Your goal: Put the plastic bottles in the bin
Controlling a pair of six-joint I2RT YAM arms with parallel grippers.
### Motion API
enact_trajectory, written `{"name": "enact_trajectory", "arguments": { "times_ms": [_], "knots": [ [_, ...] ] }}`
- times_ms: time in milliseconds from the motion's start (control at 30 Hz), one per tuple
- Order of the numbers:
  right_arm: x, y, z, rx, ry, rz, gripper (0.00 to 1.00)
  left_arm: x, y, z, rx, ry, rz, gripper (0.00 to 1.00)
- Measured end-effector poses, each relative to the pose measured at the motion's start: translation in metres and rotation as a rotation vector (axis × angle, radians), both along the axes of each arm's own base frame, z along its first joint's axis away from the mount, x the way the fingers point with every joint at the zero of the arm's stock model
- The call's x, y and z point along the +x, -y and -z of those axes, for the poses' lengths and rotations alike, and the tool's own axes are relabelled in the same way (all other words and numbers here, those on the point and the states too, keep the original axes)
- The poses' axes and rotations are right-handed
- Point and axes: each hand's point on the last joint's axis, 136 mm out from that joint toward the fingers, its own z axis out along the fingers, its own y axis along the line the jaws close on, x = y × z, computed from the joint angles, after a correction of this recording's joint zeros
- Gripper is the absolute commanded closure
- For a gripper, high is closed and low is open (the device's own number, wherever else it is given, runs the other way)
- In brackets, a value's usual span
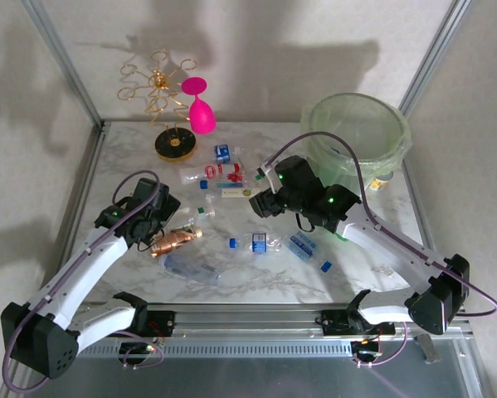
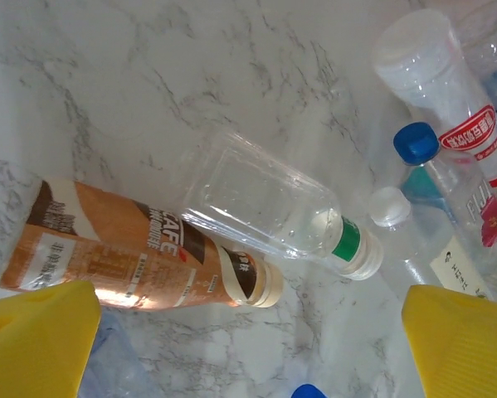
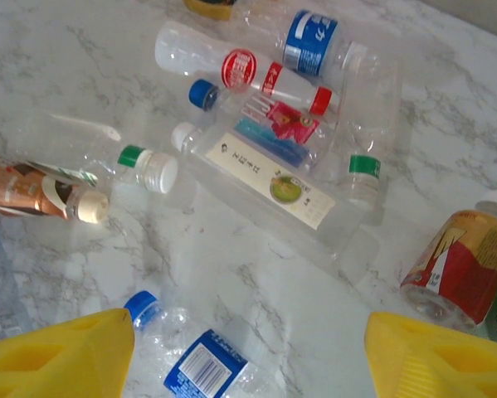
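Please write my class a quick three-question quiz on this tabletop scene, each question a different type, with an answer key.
1. True or false: the pink wine glass lies inside the bin.
2. In the left wrist view, the clear bottle resting against the brown coffee bottle has a neck band that is: A green, B red, C yellow.
3. Are the left fingers and the right fingers open or shut?
Key: 1 false, it stands beside the gold rack; 2 A; 3 open, both pairs gripping nothing.

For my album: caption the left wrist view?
Open left gripper above a brown coffee bottle and a clear plastic bottle.
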Motion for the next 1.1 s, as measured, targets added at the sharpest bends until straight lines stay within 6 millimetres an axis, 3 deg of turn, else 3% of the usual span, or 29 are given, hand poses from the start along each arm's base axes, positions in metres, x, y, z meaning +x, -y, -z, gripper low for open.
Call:
{"name": "enact_trajectory", "arguments": {
  "times_ms": [200,500,767,1100],
  "knots": [
    [-0.002,0.002,0.007,-0.01,-0.011,0.002,0.27,0.015,0.003,0.01,0.044,-0.064,0.018,0.05],
    [-0.006,0.007,-0.005,0.037,0.013,0.019,0.27,-0.028,-0.011,0.038,-0.12,-0.111,-0.156,0.21],
    [-0.006,0.008,-0.002,0.041,0.008,0.028,0.27,-0.035,-0.013,0.054,-0.149,-0.127,-0.217,0.23],
    [-0.01,0.011,0.016,0.018,-0.029,0.041,0.27,-0.036,-0.014,0.074,-0.149,-0.154,-0.24,0.24]
  ]
}}
